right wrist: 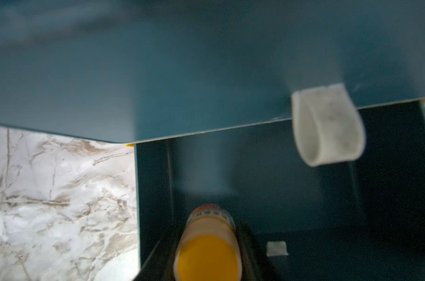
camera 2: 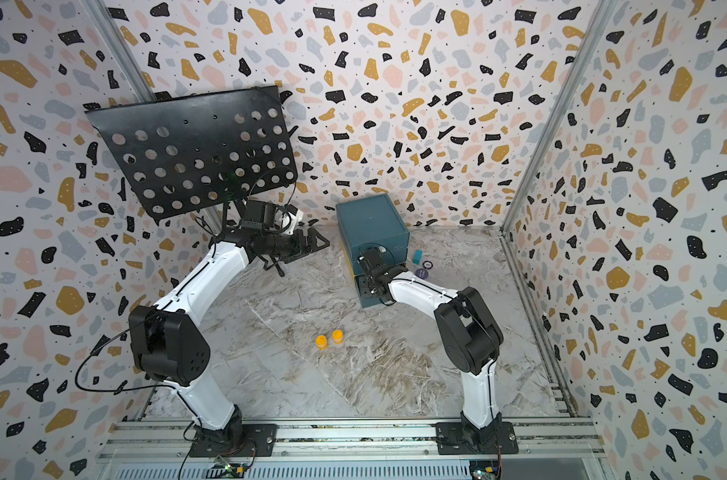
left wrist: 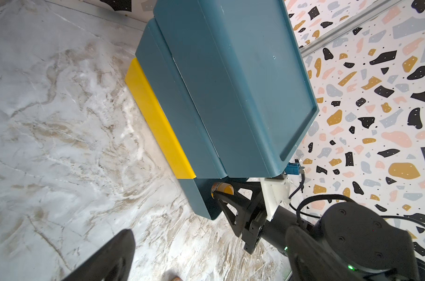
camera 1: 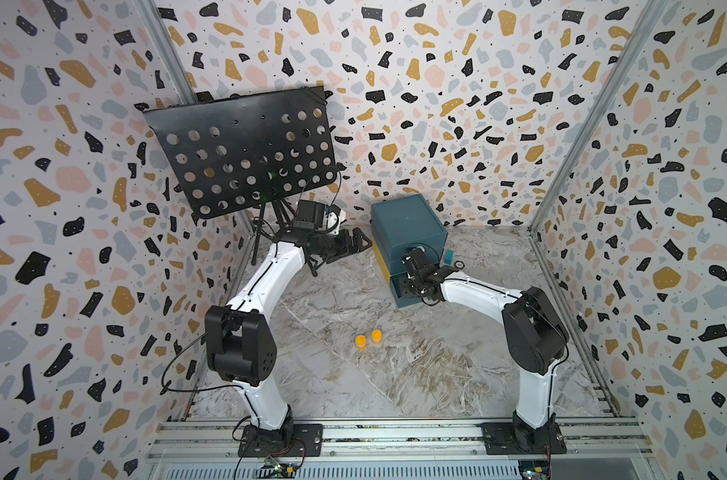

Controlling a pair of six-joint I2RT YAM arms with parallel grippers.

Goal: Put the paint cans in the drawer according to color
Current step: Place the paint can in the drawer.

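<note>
Gripping small orange round-lidded paint can [right wrist: 207, 253] in right gripper [left wrist: 222, 191], over open teal bottom drawer [left wrist: 198, 202], apparently for release. Left gripper [camera 1: 361, 243] open and empty. Noting two more orange cans [camera 1: 360, 341] on marble bench [camera 1: 395, 374], well in front.

Bright even light, soft shadows, wide-angle edge distortion, close-range blur in right wrist view.

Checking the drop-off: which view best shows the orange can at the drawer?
Right wrist view: the orange can sits large over the drawer. Left wrist view shows it small at the right end effector; both top views hide it.
</note>
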